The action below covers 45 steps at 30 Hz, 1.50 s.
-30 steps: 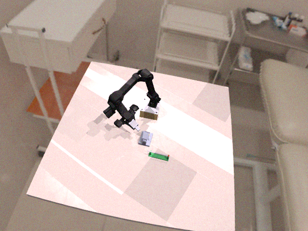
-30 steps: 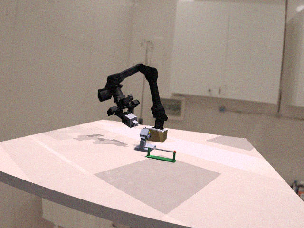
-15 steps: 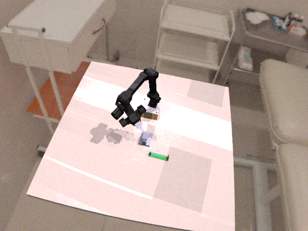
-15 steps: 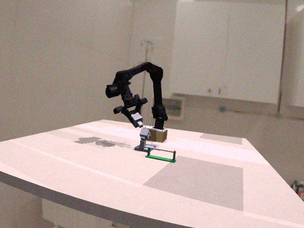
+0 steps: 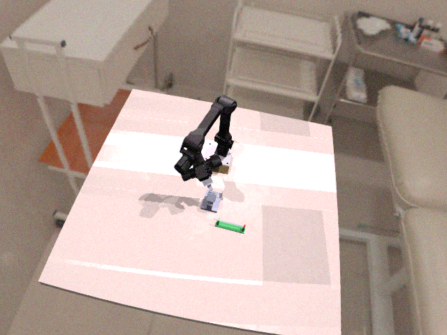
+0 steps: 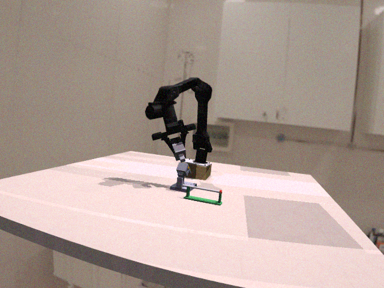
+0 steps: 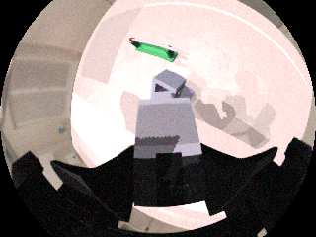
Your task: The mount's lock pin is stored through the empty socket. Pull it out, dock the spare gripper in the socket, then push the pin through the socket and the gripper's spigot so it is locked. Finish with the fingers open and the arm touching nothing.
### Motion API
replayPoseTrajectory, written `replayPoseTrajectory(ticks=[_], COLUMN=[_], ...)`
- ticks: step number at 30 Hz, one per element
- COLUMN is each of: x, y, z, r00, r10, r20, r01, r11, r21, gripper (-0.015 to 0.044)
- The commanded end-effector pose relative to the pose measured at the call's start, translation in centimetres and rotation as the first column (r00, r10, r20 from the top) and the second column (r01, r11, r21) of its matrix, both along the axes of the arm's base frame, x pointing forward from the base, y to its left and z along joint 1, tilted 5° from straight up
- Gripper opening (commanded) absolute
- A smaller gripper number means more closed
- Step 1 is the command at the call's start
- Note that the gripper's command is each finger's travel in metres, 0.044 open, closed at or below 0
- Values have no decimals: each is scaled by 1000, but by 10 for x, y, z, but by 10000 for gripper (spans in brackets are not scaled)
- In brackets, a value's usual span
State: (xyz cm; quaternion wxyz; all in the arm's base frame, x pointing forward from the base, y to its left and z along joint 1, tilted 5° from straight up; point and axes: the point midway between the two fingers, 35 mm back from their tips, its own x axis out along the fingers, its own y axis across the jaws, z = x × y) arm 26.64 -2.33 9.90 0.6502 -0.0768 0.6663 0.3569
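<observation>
My gripper (image 5: pixel 205 181) (image 6: pixel 177 147) (image 7: pixel 165 144) is shut on the spare gripper (image 5: pixel 207 184) (image 6: pixel 179 151) (image 7: pixel 165 125), a light grey block, held tilted. It hangs just above the grey mount (image 5: pixel 211 202) (image 6: pixel 182 174), whose socket (image 6: pixel 183 168) (image 7: pixel 173 85) faces up right below the block. I cannot tell whether the two touch. The lock pin (image 6: pixel 206 188), a thin grey rod with a red tip, lies on a green rest (image 5: pixel 230 226) (image 6: pixel 203 200) (image 7: pixel 157 49) right beside the mount, on the side away from the arm.
The arm's tan base block (image 5: pixel 224 168) (image 6: pixel 201 171) stands just behind the mount. The pink table top (image 5: pixel 144 252) (image 6: pixel 123 223) ends in open edges on all sides. White carts, shelves and a padded couch stand around it on the floor.
</observation>
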Motion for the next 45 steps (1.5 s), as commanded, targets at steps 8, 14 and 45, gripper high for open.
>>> replayPoseTrajectory(ticks=[8, 14, 45], x=[-11, -18, -38], y=[18, 25, 53], z=[10, 13, 25], r00=[990, 979, 858], r10=[-136, -203, -510], r20=[-32, -33, 63], r01=[130, 191, 495], r11=[982, 959, 786], r21=[-139, -210, -371], gripper=[0, 0, 0])
